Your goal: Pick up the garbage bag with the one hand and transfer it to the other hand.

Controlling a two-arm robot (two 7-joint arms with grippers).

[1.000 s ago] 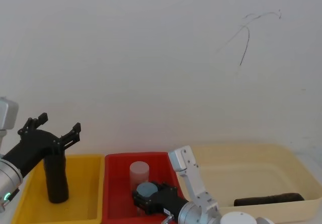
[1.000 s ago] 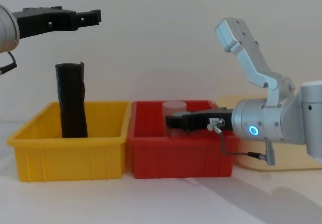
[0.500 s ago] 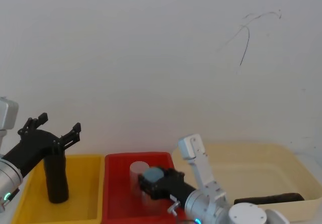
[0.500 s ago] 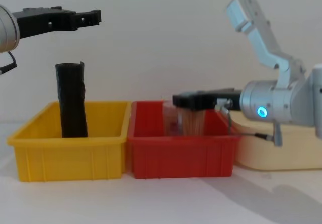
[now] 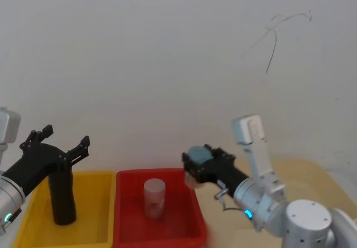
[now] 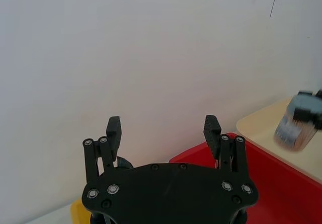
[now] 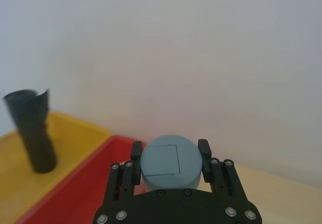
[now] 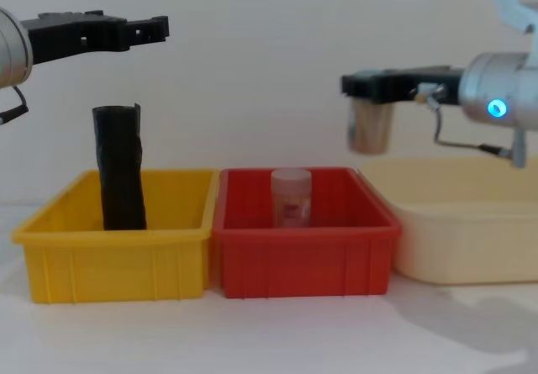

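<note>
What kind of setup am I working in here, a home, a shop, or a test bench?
Most likely a lab test bench: a bare white wall behind, and three plastic sorting bins in a row, yellow bin, red bin and cream bin, holding sample items like a black roll.

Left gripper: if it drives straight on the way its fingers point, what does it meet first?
Likely just the white wall; the open left gripper's line looks free, passing above the black roll, though depth is unclear.
</note>
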